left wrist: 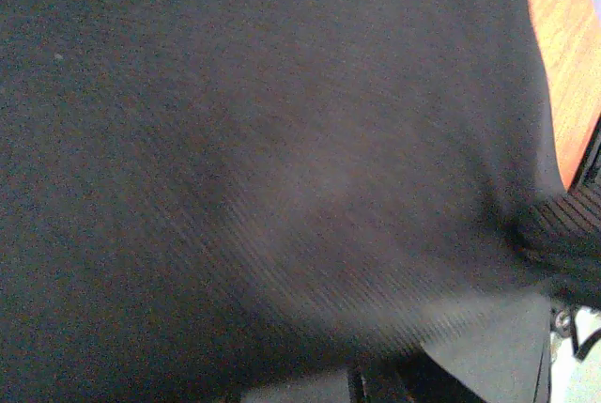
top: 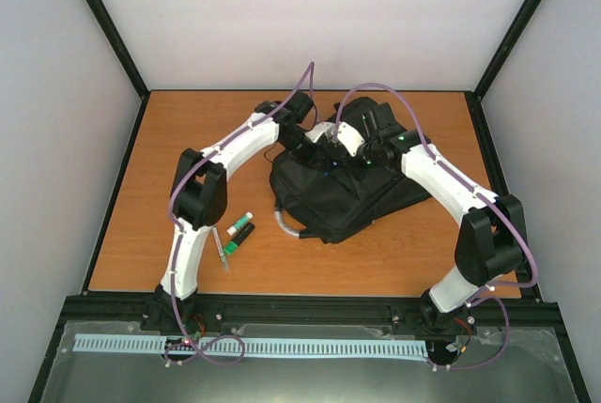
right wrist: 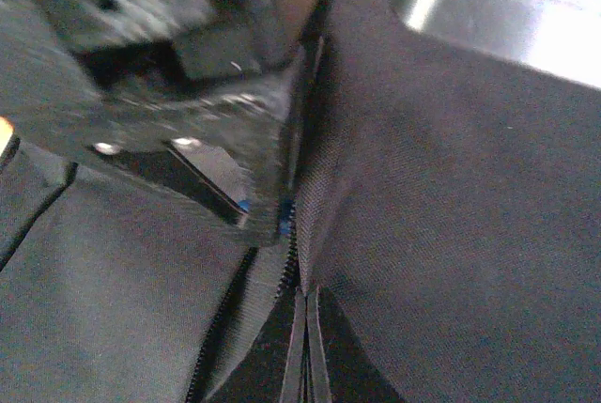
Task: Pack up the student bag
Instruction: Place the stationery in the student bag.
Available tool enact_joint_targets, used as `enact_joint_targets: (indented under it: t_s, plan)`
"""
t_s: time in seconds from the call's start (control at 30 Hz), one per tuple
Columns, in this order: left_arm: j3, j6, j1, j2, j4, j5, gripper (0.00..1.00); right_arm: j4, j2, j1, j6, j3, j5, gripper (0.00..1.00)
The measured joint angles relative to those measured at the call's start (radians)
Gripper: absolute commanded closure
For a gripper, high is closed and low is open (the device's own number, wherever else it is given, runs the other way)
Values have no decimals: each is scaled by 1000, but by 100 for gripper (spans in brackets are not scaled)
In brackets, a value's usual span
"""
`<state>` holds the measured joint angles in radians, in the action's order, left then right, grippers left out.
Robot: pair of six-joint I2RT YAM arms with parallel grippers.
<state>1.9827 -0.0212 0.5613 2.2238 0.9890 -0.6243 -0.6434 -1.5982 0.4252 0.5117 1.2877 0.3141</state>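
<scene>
Right claw point(top: 346, 154) shut and left claw point(top: 315, 147) unreadable, both at the large black soft fabric backpack point(top: 329, 201); green-and-black marker point(top: 240, 230) and thin pen point(top: 222, 251) lie unpacked.

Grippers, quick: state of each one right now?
Left gripper: cannot be told; its fingers are hidden against the student bag.
Right gripper: closed, by the bag's zipper; whether it holds anything cannot be told.

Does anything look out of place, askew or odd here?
The student bag lies crumpled and skewed on the table, not square to its edges. A few small items lie loose on the wood beside it, not packed. Nothing looks spilled or damaged.
</scene>
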Motion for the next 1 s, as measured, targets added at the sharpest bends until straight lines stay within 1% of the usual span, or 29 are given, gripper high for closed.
enact_joint_targets:
  t_s: [0.07, 0.13, 0.17, 0.2, 0.3, 0.37, 0.43, 0.53, 0.6, 0.73, 0.83, 1.0]
  plan:
    - [-31, -8, 0, -35, -9, 10, 62, -3, 0, 0, 0, 0, 1, 97]
    - [-73, -16, 0, -84, -18, 22, 61, -5, 0, 1, 0, -2, 5, 97]
    - [-95, -19, 0, -109, -24, 29, 62, -5, 0, 1, 0, -5, 9, 97]
    - [-118, -22, 0, -137, -31, 34, 66, -5, 0, 1, 0, -7, 10, 97]
    - [-181, -33, 0, -209, -43, 44, 86, -2, 0, 1, -1, -17, 16, 97]
    - [-215, -40, 0, -230, -56, 43, 95, -3, 0, 1, -1, -17, 19, 97]
    - [-254, -40, 0, -236, -70, 34, 99, -3, 0, 1, -2, -17, 19, 97]
    - [-327, -35, 0, -235, -88, 14, 99, -3, 0, 1, -3, -17, 19, 97]
    - [-349, -34, 0, -228, -89, 2, 99, -3, 0, 1, -3, -17, 20, 97]
    - [-335, -29, 0, -188, -101, -21, 99, -1, 0, 1, -3, -20, 20, 97]
    - [-278, -26, 0, -134, -103, -24, 99, 6, 0, 1, -2, -29, 23, 97]
    - [-89, -24, 0, -6, -81, -23, 97, 17, 3, 1, -2, -38, 22, 97]
